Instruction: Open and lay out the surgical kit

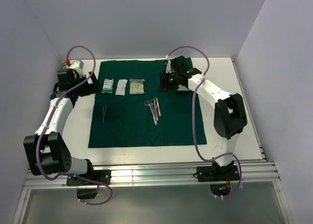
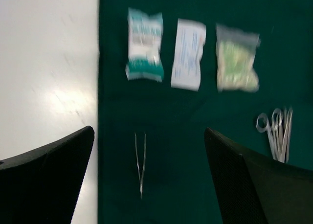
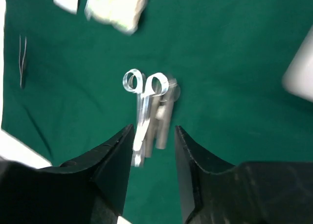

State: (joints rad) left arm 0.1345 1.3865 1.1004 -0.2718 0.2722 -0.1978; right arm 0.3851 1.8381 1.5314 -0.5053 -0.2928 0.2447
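Observation:
The dark green cloth (image 1: 146, 126) lies spread flat on the white table. On it, three small packets lie in a row: teal-white (image 1: 107, 85), white (image 1: 122, 86) and greenish (image 1: 137, 86). Slim tweezers (image 1: 103, 114) lie below them, with a bundle of steel clamps (image 1: 154, 109) to the right. My left gripper (image 1: 89, 84) is open and empty at the cloth's left edge, and its wrist view shows the tweezers (image 2: 140, 165) between the fingers (image 2: 234, 165). My right gripper (image 3: 154, 136) is open and empty above the clamps (image 3: 149, 111). A pale blurred shape (image 3: 301, 67) at the edge may be the steel tray.
A small white and red part (image 1: 73, 64) sits on my left arm's wrist. Bare white table (image 1: 220, 77) lies right of the cloth, with walls close on three sides. An aluminium rail (image 1: 146, 175) runs along the near edge.

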